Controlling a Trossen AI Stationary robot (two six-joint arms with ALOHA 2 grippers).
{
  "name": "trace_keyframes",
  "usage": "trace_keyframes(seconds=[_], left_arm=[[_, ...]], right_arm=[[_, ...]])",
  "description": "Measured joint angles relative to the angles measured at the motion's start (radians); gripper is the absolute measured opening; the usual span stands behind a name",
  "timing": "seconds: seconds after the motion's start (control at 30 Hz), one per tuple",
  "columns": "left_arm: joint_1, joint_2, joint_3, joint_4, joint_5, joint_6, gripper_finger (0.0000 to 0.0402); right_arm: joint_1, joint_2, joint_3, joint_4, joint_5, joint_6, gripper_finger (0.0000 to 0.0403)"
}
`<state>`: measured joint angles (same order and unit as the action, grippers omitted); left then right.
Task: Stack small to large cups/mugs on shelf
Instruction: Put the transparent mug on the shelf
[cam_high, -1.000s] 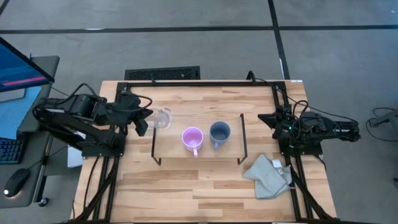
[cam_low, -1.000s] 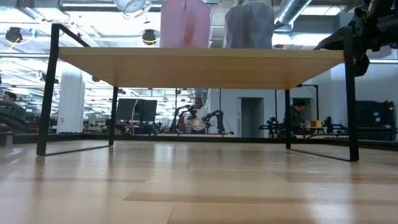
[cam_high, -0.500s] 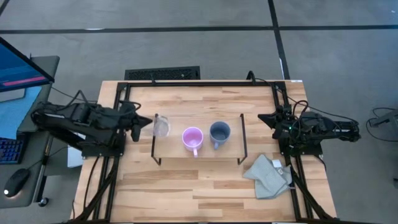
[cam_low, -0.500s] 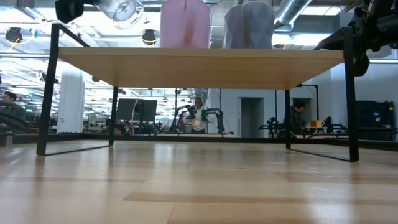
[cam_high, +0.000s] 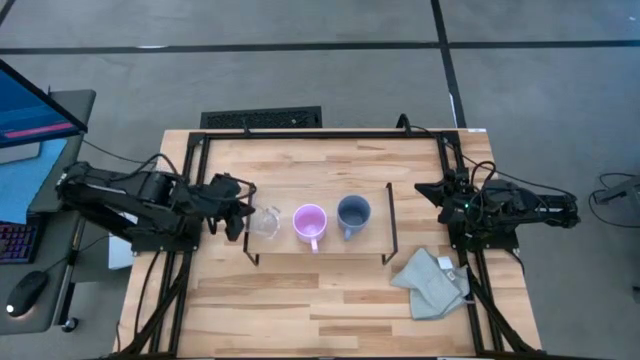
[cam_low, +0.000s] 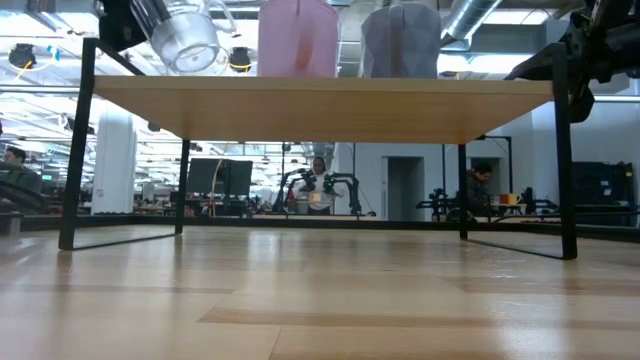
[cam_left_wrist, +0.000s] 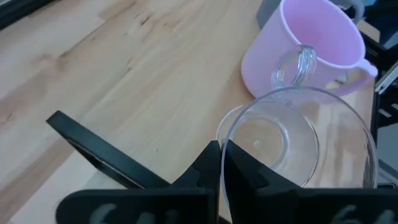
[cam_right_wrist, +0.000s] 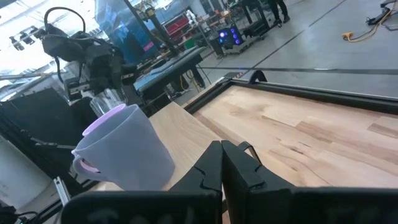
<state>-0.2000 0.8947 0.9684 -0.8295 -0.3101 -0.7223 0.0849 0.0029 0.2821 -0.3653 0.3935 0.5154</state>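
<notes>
Glass cup (cam_high: 263, 222) tilted over shelf (cam_high: 370, 248), beside pink mug (cam_high: 309, 222).
Left gripper (cam_high: 237, 216) pinches its rim for placing; right gripper (cam_high: 432, 190) clenched, idle.

Clear glass cup (cam_high: 264, 221): tilted, held above the shelf's (cam_high: 375, 240) left end. Pink mug (cam_high: 309, 222): upright mid-shelf, handle toward the front. Blue-grey mug (cam_high: 353, 213): upright, just beside it, rightward. Shelf: light wood top, black wire legs.

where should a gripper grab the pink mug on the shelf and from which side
Grip the pink mug by its rim wall from above: it stands upright, mouth open to the top. The blue mug and the glass cup flank it closely, and its handle points toward the shelf's front edge, so side approaches look cramped.
</notes>
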Motion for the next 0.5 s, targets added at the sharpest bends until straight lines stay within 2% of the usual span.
trace_keyframes(seconds=[0.3, 0.5], left_arm=[[0.04, 0.067, 0.016, -0.006, 0.025, 0.039, 0.0], [0.064, 0.125, 0.173, -0.138, 0.022, 0.089, 0.0]], right_arm=[[0.0, 0.0, 0.0, 0.0, 0.0, 0.0, 0.0024], [0.0, 0.0, 0.0, 0.0, 0.0, 0.007, 0.0024]])
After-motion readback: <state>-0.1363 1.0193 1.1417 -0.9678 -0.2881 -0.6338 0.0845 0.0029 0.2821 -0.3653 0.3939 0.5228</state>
